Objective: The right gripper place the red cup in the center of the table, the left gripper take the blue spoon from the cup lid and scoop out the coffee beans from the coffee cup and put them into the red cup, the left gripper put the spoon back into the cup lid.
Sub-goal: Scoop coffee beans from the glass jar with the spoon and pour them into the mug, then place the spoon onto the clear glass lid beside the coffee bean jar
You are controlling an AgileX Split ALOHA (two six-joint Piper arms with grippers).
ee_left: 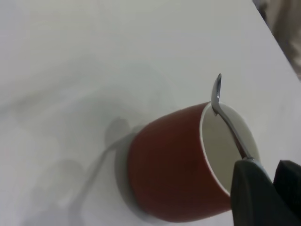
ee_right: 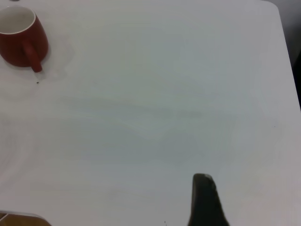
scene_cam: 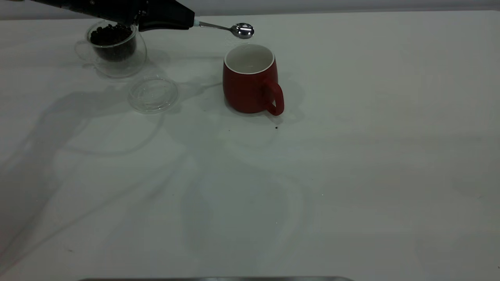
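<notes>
The black left gripper (scene_cam: 187, 21) is pinched tight on the pale blue-handled metal spoon (scene_cam: 230, 28), holding its bowl over the far rim of the round dark red cup (scene_cam: 250, 80) so beans can drop in. The spoon's bowl looks empty. The right gripper's (ee_right: 204, 200) fingers cannot be told. The clear glass coffee cup (scene_cam: 113, 47) of dark beans (scene_cam: 111, 35) stands far left, the clear round lid (scene_cam: 153, 94) just in front.

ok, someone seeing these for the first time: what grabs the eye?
The red cup, alone near the middle of the white table, handle toward the near right. Just above its rim hangs the shiny bowl of the blue spoon, held out by the left claw, which is shut on its handle. Back left stands the coffee cup full of dark coffee beans, with the cup lid lying empty in front of it.
</notes>
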